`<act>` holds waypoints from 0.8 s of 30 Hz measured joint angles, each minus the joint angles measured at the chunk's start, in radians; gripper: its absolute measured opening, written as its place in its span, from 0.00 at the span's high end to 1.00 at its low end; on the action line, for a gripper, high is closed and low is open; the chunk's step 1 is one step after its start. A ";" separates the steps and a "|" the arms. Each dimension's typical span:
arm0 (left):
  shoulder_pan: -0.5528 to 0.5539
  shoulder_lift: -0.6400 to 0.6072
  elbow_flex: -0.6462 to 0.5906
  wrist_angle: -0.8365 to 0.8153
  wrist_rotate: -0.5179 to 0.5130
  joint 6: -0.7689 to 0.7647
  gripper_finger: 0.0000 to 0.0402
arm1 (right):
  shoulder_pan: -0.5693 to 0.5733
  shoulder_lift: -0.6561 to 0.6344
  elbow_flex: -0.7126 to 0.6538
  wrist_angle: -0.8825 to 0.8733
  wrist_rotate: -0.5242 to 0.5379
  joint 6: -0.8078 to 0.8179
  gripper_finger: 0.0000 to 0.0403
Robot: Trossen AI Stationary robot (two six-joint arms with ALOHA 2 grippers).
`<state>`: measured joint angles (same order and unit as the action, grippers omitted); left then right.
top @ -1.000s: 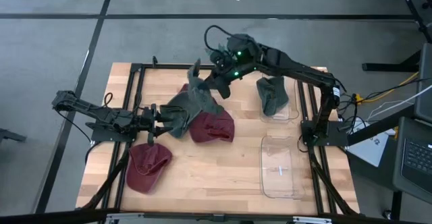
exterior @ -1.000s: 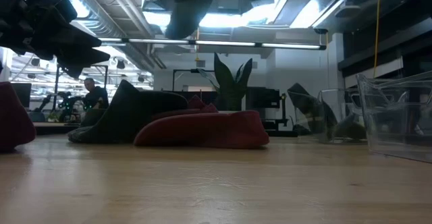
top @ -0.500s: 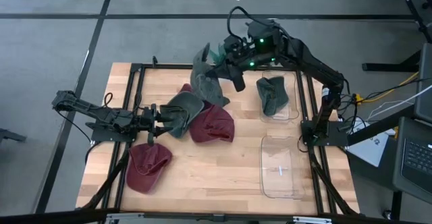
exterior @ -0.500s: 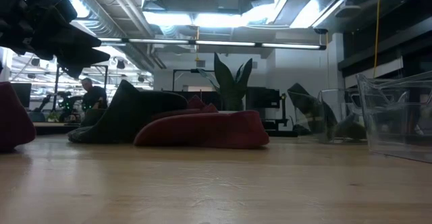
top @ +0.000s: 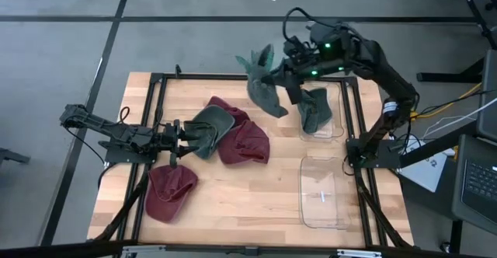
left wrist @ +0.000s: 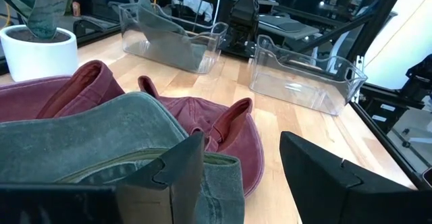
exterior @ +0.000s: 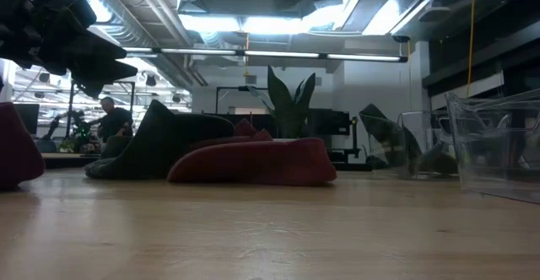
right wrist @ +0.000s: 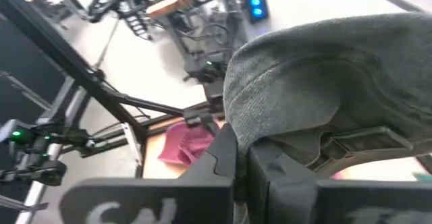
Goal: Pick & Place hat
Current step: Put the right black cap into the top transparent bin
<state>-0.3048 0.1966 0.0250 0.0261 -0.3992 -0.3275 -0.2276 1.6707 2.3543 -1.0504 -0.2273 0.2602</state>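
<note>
right gripper jaws pinching a green hat in the air beside the far bin, which already holds one. left gripper jaws spread above another green hat; three red hats remain on the counter.

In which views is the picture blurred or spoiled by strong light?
Low view: ceiling lights glare, so the hats look dark and the near table is soft. Right wrist view: the green hat in the right claw is close and blurred. High view: evenly lit.

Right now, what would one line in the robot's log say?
right hand: shut on green hat, lifted near bin | left hand: open at second green hat
</note>
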 joint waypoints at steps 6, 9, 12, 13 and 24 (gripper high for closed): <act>0.000 0.000 0.000 0.000 0.000 0.000 0.53 | 0.000 -0.065 0.000 -0.085 0.052 0.000 0.98; 0.000 0.000 0.000 0.000 0.000 0.000 0.52 | 0.000 -0.091 0.000 -0.125 0.052 -0.005 0.98; 0.000 0.000 0.000 0.000 0.000 0.000 0.53 | -0.001 -0.122 0.000 -0.166 0.053 -0.010 0.98; 0.000 0.000 0.000 0.000 0.000 0.000 0.53 | -0.001 -0.136 0.000 -0.179 0.052 -0.011 0.98; 0.000 0.000 0.000 0.000 0.000 0.000 0.53 | -0.001 -0.307 0.000 -0.420 0.127 -0.010 0.98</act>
<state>-0.3047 0.1966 0.0250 0.0261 -0.3992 -0.3275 -0.2283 1.3633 2.3543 -1.4708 -0.1006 0.2503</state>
